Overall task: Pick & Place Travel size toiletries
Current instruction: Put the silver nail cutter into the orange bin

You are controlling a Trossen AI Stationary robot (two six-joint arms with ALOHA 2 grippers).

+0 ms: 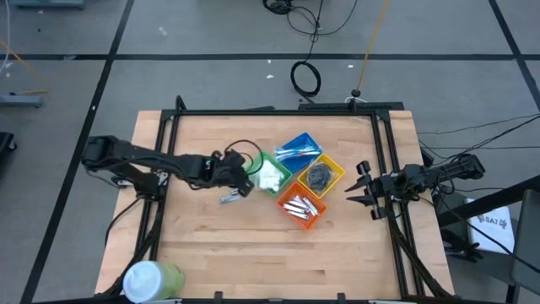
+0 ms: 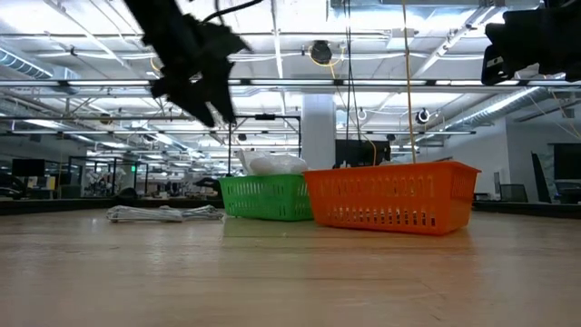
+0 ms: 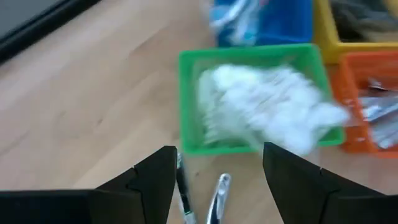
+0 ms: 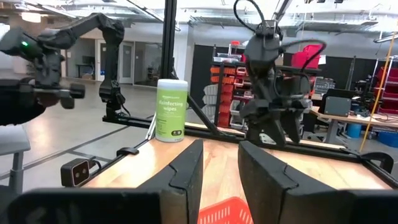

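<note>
Silver metal pieces (image 3: 217, 198) lie loose on the table (image 1: 211, 253) — just beside the green bin (image 3: 189, 99), under the left gripper (image 3: 217, 180), whose fingers stand apart, grasping nothing. White packets (image 3: 267, 112) heap the green bin; more silver pieces (image 1: 301, 208) fill the orange bin (image 1: 316, 221). Right gripper (image 1: 364, 187) waits at the table's right edge — fingers slightly parted, empty.

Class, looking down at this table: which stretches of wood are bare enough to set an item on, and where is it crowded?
Bare: the near strip between the wipes canister and right gripper. Crowded: the four bins, green, blue, yellow, orange, with the left gripper and silver pieces alongside.
</note>
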